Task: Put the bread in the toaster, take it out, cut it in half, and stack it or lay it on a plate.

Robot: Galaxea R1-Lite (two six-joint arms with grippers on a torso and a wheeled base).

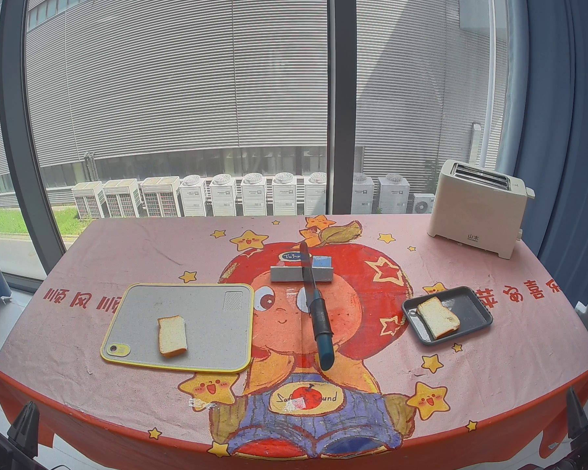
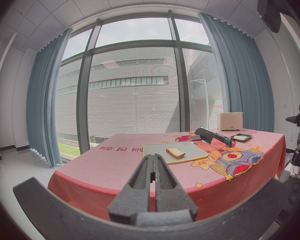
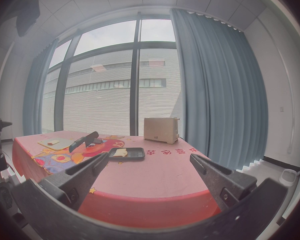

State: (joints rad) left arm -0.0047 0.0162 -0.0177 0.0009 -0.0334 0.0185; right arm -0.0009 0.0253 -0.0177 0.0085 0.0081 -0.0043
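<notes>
While the left claw (image 2: 152,158) sits pinched shut on nothing, the right claw (image 3: 148,160) gapes wide, empty too; both hang level, just short of the bench (image 2: 116,164).

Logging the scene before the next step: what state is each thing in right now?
toaster: upright, no bread sticking out
cutting board: lying flat, holds one bread piece
plate: holds the other bread piece
knife: unheld, propped across its grey rest
left gripper: shut, empty
right gripper: open, empty
</notes>
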